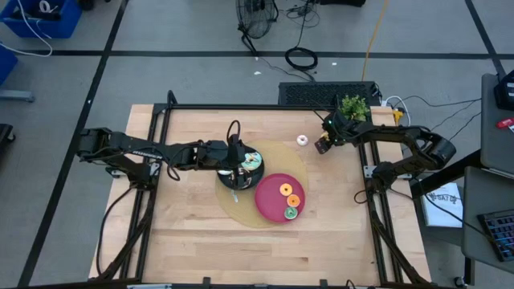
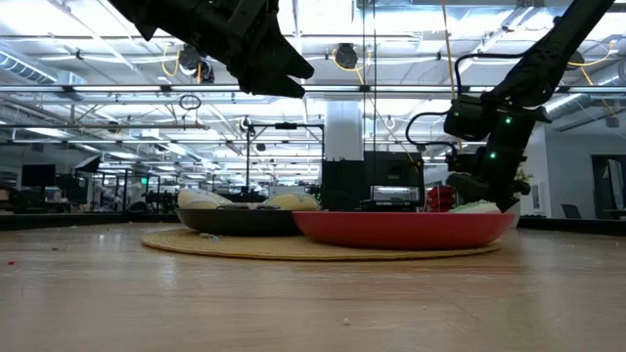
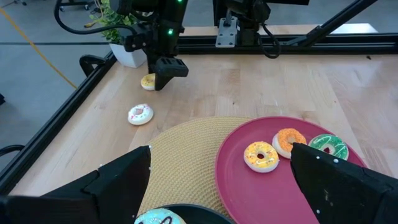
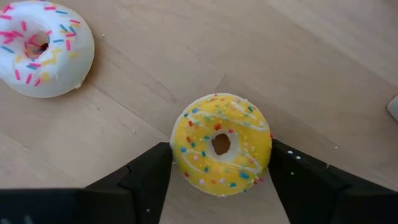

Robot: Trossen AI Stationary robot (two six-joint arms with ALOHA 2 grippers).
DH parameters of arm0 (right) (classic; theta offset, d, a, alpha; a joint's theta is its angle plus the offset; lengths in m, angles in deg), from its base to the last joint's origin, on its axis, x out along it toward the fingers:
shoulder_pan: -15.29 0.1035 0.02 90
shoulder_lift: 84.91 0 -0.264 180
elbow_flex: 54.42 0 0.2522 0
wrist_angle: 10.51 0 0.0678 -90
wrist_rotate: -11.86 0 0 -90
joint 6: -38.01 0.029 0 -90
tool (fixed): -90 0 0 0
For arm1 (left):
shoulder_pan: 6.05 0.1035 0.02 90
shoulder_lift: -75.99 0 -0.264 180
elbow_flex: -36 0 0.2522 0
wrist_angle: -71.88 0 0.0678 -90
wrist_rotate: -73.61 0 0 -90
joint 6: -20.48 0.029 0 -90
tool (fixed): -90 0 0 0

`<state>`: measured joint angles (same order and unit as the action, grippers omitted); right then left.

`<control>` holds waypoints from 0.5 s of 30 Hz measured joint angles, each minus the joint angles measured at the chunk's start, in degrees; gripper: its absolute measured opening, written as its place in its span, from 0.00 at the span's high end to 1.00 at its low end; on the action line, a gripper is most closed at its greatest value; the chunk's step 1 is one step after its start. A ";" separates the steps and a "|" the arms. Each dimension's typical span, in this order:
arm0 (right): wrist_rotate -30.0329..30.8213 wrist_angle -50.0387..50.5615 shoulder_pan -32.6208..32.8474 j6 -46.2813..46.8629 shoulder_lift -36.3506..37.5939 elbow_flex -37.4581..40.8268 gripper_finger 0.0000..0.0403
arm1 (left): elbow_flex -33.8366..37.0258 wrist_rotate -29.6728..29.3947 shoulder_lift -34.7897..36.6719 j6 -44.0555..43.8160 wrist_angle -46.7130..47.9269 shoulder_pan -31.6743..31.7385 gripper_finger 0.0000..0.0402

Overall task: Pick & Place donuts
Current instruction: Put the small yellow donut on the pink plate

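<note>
My right gripper (image 4: pixel 221 180) is down at the table's far right, shut on a yellow sprinkled donut (image 4: pixel 221 144) (image 1: pixel 321 147). A white sprinkled donut (image 4: pixel 43 46) (image 1: pixel 302 140) lies flat on the wood beside it. Yellow (image 1: pixel 285 189), orange (image 1: pixel 294 201) and green (image 1: pixel 290 213) donuts lie on the red plate (image 1: pixel 269 201). My left gripper (image 3: pixel 221 186) (image 1: pixel 235 164) hangs open above the black plate (image 1: pixel 241 178), where a teal donut (image 1: pixel 251 160) lies. My right gripper holds the yellow donut by its outer rim (image 4: pixel 177 155), pinched between the two fingers (image 4: pixel 149 177), one on each side. The fingers come from above, pointing down. The donut lies flat with its hole up and rests on the table.
Both plates sit on a round woven mat (image 1: pixel 241 210) at the table's middle. A small potted plant (image 1: pixel 353 106) stands at the far right corner, next to the black frame rail (image 1: pixel 241 107). Bare wood lies toward the near edge and the left.
</note>
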<state>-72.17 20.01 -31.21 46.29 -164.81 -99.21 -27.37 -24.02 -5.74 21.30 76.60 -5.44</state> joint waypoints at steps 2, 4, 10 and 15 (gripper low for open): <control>0.01 0.03 0.00 0.00 0.00 0.00 0.43 | 0.00 0.01 0.00 -0.02 -0.02 0.01 0.05; 0.01 0.01 0.00 0.00 0.00 0.00 0.46 | 0.00 0.01 0.00 -0.04 -0.02 0.00 0.05; 0.05 -0.14 0.00 0.00 0.00 0.00 0.55 | 0.00 0.01 0.00 -0.04 -0.02 -0.01 0.05; -0.03 -1.67 0.14 0.02 0.05 0.00 0.60 | -0.02 0.01 0.00 -0.04 -0.02 0.01 0.05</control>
<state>-72.21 18.34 -31.07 46.31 -164.77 -99.21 -27.39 -24.01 -5.74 21.25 76.58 -5.43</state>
